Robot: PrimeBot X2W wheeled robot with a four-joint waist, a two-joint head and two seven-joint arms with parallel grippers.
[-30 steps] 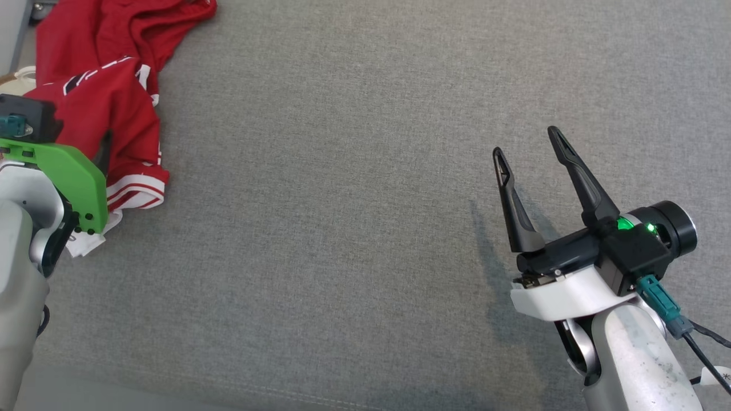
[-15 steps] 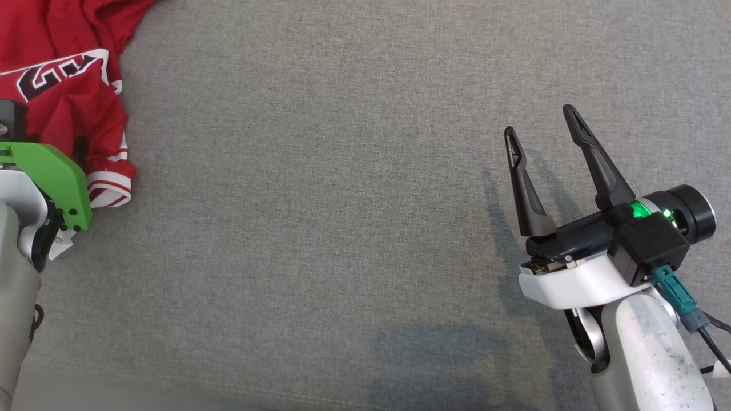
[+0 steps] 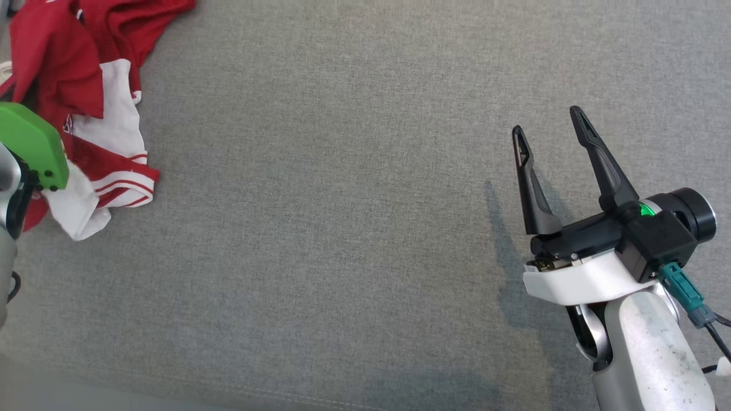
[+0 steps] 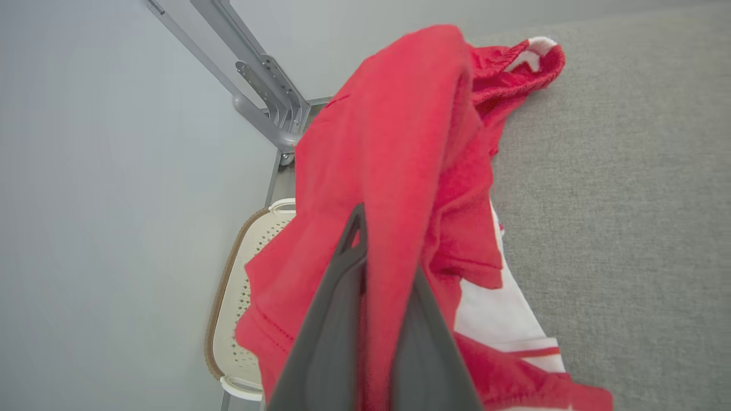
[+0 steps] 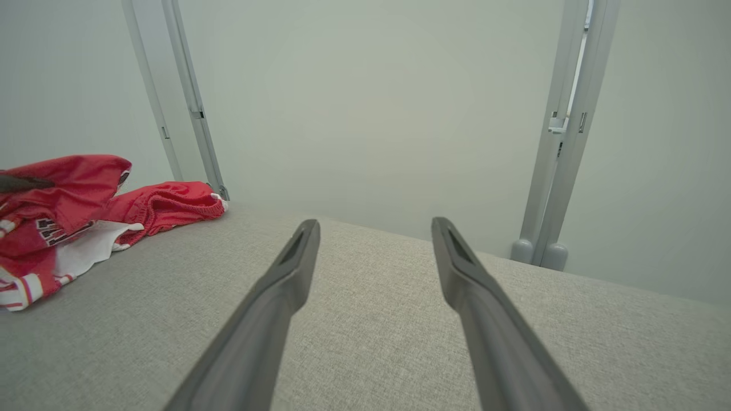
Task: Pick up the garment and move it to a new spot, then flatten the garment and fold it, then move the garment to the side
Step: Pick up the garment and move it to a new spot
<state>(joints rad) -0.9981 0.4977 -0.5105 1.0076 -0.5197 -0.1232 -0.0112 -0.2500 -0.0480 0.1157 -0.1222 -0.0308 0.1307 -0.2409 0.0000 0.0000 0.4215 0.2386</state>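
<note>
Centrally, the red garment [image 4: 400,114] is pinched by the left gripper [image 4: 380,257]; the right gripper [image 3: 547,120] is seen spread, well apart.

Black right claw [image 3: 547,120], white forearm [image 3: 651,354], green bracket [image 3: 28,142]

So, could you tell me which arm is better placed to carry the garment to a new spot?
Left. The left gripper is shut on a fold of the garment. The right gripper stands open, well apart from it, over the grey surface.
</note>
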